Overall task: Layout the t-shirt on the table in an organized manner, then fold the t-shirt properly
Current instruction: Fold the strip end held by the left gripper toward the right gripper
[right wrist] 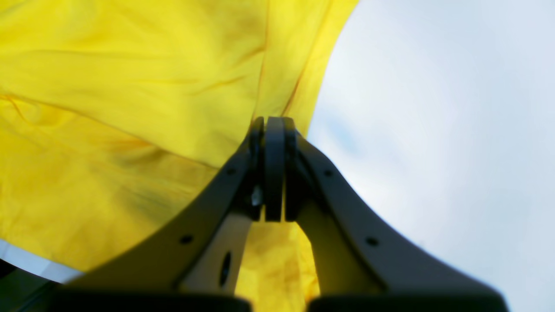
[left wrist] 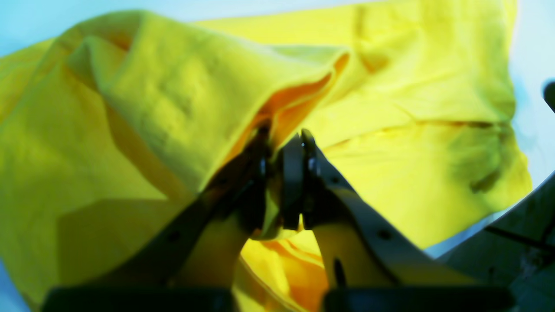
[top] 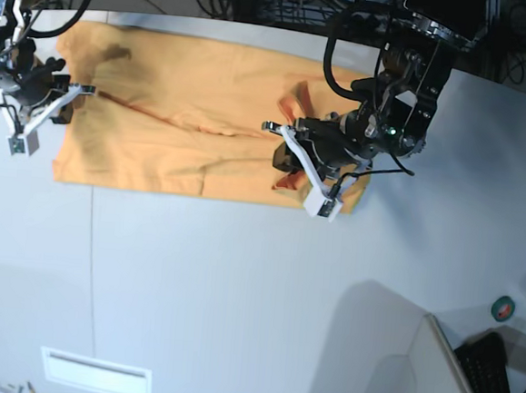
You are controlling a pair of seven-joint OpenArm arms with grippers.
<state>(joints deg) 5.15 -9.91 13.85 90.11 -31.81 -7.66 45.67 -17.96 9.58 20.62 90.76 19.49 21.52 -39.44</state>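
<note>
The orange-yellow t-shirt [top: 179, 108] lies spread along the far part of the pale table [top: 237, 295], its right end bunched and lifted. My left gripper [top: 288, 165] is at that bunched end. In the left wrist view it [left wrist: 282, 143] is shut on a raised fold of the shirt [left wrist: 173, 99]. My right gripper [top: 59, 99] is at the shirt's left edge. In the right wrist view it [right wrist: 273, 125] is shut at the edge of the shirt [right wrist: 130, 86], with bare table [right wrist: 433, 130] beside it.
A thin dark seam [top: 91, 256] runs down the table's left part. A white slot plate [top: 94, 374] sits near the front edge. A small green roll [top: 504, 307] and a keyboard [top: 490, 374] lie at the lower right. Cables and gear [top: 260, 1] crowd the back.
</note>
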